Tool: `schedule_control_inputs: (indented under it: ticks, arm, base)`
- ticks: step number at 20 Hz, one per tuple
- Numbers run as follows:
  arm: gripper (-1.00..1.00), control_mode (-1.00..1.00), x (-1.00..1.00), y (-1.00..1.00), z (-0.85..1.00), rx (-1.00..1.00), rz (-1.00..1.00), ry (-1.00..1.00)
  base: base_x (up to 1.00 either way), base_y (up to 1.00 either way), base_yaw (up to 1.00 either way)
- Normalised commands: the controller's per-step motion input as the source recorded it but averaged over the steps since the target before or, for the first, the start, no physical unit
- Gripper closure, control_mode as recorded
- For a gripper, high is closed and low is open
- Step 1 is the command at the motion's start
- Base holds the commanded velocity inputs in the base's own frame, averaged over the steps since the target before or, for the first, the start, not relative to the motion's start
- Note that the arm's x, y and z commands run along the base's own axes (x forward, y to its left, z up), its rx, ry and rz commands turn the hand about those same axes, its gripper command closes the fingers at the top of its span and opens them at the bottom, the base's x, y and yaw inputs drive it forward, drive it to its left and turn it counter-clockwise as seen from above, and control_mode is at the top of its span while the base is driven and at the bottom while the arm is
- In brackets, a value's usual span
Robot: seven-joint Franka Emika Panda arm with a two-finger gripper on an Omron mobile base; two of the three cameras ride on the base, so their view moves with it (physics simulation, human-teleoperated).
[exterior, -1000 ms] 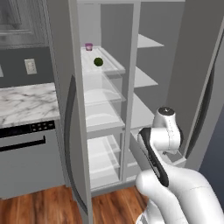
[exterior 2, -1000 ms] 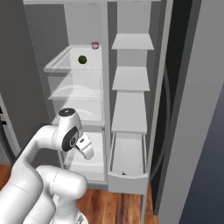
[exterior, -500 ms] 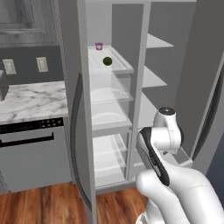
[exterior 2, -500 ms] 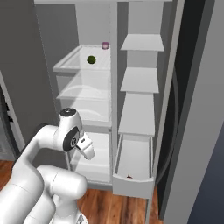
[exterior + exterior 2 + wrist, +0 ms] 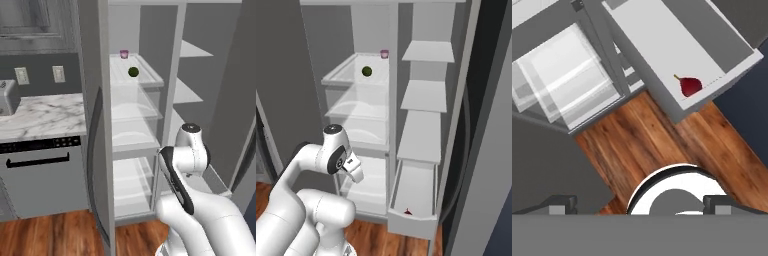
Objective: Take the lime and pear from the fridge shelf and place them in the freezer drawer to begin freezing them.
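- Both base cameras have swung along with the base, so the whole scene sits shifted: in the left base view the counter (image 5: 45, 115) and the oven front (image 5: 42, 172) take up more of the left side than a second ago.
- A toaster (image 5: 7, 97) has come into that view at the left edge.
- The fridge shelf (image 5: 132, 75) with the lime (image 5: 133, 72) and the pink cup (image 5: 124, 54) now appears further right in the left base view.

Dark green round lime (image 5: 133, 72), small dark red pear (image 5: 690, 85) in the pale grey freezer drawer (image 5: 712, 47), reddish-brown wood-grain floor (image 5: 657, 145), white-grey marbled counter (image 5: 42, 116).
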Motion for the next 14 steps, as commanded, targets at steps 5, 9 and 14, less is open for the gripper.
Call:
schedule_control_inputs:
  ticks: [5, 9, 14]
  arm:
    - [-1.00, 1.00, 0.00, 0.00, 0.00, 0.00, 0.00, 0.00]
    - [-1.00, 1.00, 0.00, 0.00, 0.00, 0.00, 0.00, 0.00]
    - [-1.00, 1.00, 0.00, 0.00, 0.00, 0.00, 0.00, 0.00]
  base:
    - [0.46, 0.18, 0.11]
    - [0.37, 0.32, 0.08]
    - [0.44, 0.24, 0.07]
